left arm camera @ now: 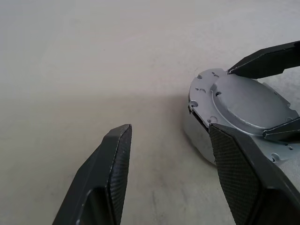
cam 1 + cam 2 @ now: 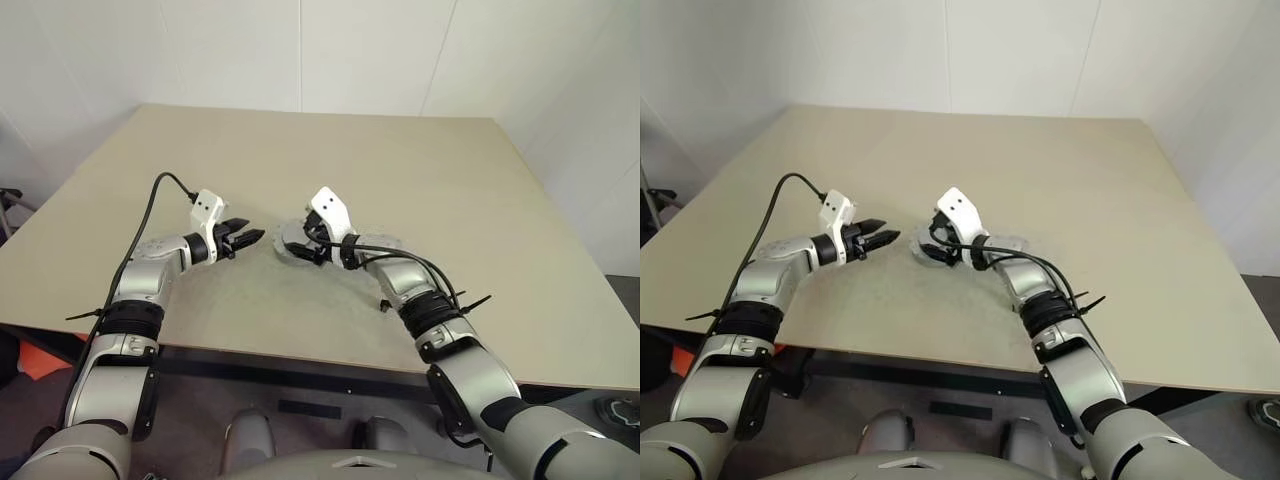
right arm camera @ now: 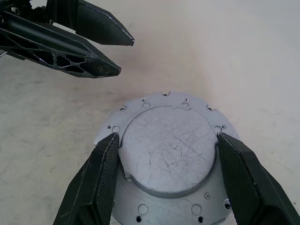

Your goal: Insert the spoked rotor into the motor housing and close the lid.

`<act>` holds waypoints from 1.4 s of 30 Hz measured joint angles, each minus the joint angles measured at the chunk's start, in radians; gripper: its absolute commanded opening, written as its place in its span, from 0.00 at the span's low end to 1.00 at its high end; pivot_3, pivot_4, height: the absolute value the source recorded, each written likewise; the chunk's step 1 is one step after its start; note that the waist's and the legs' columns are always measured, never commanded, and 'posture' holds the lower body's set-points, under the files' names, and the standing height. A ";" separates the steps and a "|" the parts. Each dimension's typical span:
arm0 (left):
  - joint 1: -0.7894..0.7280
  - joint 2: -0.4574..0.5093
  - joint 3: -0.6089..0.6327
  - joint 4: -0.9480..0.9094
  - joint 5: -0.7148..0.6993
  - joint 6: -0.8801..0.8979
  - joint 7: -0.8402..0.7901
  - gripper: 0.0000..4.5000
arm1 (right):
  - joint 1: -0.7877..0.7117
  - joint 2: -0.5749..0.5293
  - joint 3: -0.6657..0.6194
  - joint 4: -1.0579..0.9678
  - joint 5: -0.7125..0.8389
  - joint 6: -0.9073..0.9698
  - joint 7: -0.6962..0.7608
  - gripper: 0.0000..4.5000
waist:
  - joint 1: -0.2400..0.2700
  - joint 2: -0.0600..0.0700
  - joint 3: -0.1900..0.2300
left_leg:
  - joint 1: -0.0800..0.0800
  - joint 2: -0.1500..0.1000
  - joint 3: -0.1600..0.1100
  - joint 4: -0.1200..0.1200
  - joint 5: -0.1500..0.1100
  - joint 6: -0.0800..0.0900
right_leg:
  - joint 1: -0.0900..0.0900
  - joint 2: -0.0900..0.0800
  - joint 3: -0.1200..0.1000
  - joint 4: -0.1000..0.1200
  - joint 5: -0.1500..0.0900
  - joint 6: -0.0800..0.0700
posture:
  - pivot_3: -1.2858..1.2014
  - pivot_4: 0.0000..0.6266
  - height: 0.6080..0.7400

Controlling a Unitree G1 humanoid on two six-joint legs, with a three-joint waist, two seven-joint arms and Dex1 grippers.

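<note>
The lid (image 3: pixel 166 154), a grey-silver disc with a raised round centre and small holes around its rim, lies near the middle of the table. It rests slightly tilted on a round pale-walled body (image 1: pixel 198 140), with a dark gap under its edge. I cannot tell whether that body is the motor housing. My right gripper (image 3: pixel 167 140) reaches over the lid, its two fingers pressed against opposite sides of the raised centre. Just left of the lid, my left gripper (image 2: pixel 252 238) hovers open with nothing between its fingers (image 1: pixel 115 159). The spoked rotor is out of view.
A second grey round part (image 2: pixel 1010 243) lies on the table just behind my right wrist. The beige table (image 2: pixel 400 150) stretches far back and to both sides. White walls stand behind it. Cables run along both forearms.
</note>
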 measured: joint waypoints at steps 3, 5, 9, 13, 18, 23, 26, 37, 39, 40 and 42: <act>0.000 0.000 0.000 0.000 0.000 0.000 0.000 0.62 | 0.003 0.000 -0.016 -0.018 0.018 0.036 0.018 0.71 | 0.000 0.000 0.000 | -0.001 0.000 0.000 -0.001 0.000 0.000 | 0.000 0.000 0.000 -0.003 0.000 0.000 | 0.52 0.00 1.00; 0.000 -0.001 0.000 0.000 0.000 0.000 0.000 0.62 | 0.005 0.001 -0.018 -0.023 0.020 0.042 0.020 0.71 | -0.002 0.000 0.000 | -0.001 0.000 0.000 -0.002 0.000 -0.001 | 0.000 0.000 -0.001 -0.004 0.000 0.000 | 0.52 0.00 1.00; 0.000 -0.002 0.000 0.000 0.002 -0.001 0.000 0.62 | 0.005 0.002 -0.015 -0.017 0.016 0.030 0.014 0.71 | -0.002 0.000 0.000 | -0.001 0.000 0.000 -0.003 0.000 -0.001 | 0.000 0.000 -0.001 -0.005 0.000 0.000 | 0.52 0.00 1.00; 0.000 -0.002 -0.001 0.000 0.004 -0.001 0.000 0.62 | 0.004 0.002 -0.001 0.009 -0.002 -0.024 -0.005 0.71 | -0.001 0.000 0.000 | 0.000 0.000 0.000 -0.003 0.000 0.000 | 0.000 0.000 -0.001 -0.004 0.000 0.000 | 0.52 0.00 1.00; 0.000 -0.002 -0.001 0.000 0.005 -0.002 0.000 0.62 | 0.004 0.000 0.011 0.022 -0.012 -0.061 -0.013 0.71 | -0.001 0.000 0.000 | 0.001 0.000 0.000 -0.004 0.000 -0.001 | 0.001 0.000 0.000 -0.004 0.000 0.000 | 0.52 0.00 1.00; 0.000 -0.002 -0.001 0.001 0.006 -0.003 -0.001 0.62 | 0.004 -0.001 0.014 0.020 -0.012 -0.063 -0.008 0.71 | -0.002 0.000 0.000 | 0.002 0.000 0.000 -0.005 0.000 -0.001 | 0.001 0.001 0.000 -0.004 0.000 0.000 | 0.52 0.00 1.00; 0.000 -0.002 -0.001 0.003 0.007 -0.003 -0.004 0.62 | 0.004 -0.002 0.014 0.022 -0.012 -0.063 -0.008 0.71 | -0.002 0.000 0.000 | 0.002 0.000 0.000 -0.005 0.000 -0.001 | 0.001 0.001 0.000 -0.004 0.000 0.000 | 0.52 0.00 1.00; 0.000 -0.002 -0.001 0.005 0.011 -0.004 -0.005 0.62 | -0.006 0.005 0.005 0.040 -0.009 -0.040 -0.033 0.71 | 0.000 0.000 0.000 | 0.002 0.000 0.000 -0.005 0.001 -0.001 | 0.002 0.000 0.000 -0.004 0.000 0.000 | 0.52 0.00 1.00; 0.000 -0.002 -0.001 0.005 0.012 -0.004 -0.006 0.62 | -0.011 0.005 0.007 0.051 -0.010 -0.046 -0.041 0.71 | 0.000 0.000 0.000 | 0.002 0.000 0.000 -0.005 0.001 -0.001 | 0.002 0.000 0.000 -0.004 -0.001 0.002 | 0.52 0.00 1.00; 0.000 -0.002 -0.001 0.005 0.012 -0.004 -0.006 0.62 | -0.011 0.005 0.009 0.053 -0.012 -0.050 -0.045 0.71 | 0.000 0.000 0.000 | 0.002 0.000 0.000 -0.005 0.001 -0.001 | 0.002 0.000 0.000 -0.004 -0.004 0.006 | 0.52 0.00 1.00; 0.000 -0.002 -0.001 0.006 0.013 -0.004 -0.007 0.62 | -0.011 0.004 0.017 0.056 -0.022 -0.056 -0.056 0.71 | 0.000 0.000 0.000 | 0.002 -0.001 0.000 -0.005 0.001 -0.002 | 0.002 0.000 0.000 -0.004 -0.004 0.007 | 0.52 0.00 1.00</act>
